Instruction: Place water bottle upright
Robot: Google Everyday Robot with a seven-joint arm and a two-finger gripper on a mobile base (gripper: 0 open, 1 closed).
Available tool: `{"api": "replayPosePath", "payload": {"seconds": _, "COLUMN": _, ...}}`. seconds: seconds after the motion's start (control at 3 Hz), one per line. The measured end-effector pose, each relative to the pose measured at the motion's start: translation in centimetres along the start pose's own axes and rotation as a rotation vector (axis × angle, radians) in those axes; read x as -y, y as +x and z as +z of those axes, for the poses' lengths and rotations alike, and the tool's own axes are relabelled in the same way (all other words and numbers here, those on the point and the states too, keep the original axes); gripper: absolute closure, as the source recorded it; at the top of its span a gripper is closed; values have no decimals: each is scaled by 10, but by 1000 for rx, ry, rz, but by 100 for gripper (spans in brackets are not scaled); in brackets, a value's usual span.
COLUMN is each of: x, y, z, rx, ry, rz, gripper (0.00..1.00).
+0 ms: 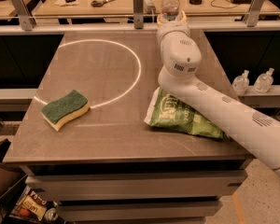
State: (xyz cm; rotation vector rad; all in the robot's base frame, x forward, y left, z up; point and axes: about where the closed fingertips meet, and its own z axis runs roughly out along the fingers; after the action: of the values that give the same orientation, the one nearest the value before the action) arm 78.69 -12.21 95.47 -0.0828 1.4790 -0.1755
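The water bottle (170, 3) is a small clear plastic bottle with a small cap. It is held upright above the far edge of the table (84, 139). My gripper (171, 18) is at the bottle's lower part. Its yellowish fingertips (159, 19) show on either side of the bottle and close against it. My white arm comes in from the lower right, and the wrist hides the bottle's base and most of the gripper.
A green chip bag (182, 115) lies under my arm at the table's right. A green-and-yellow sponge (65, 108) lies at the left. A white circle (130, 59) is marked on the tabletop. Two pump-top bottles (252, 81) stand on a shelf to the right.
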Motion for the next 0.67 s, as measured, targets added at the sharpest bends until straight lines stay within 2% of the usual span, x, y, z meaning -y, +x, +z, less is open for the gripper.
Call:
{"api": "replayPosePath", "payload": {"seconds": 0.33, "x": 3, "y": 1, "z": -5, "rx": -8, "ry": 2, "rz": -19, "gripper": 100}}
{"api": "replayPosePath", "payload": {"seconds": 0.67, "x": 2, "y": 5, "z": -10, "rx": -26, "ry": 0, "rz": -14, "gripper": 100}}
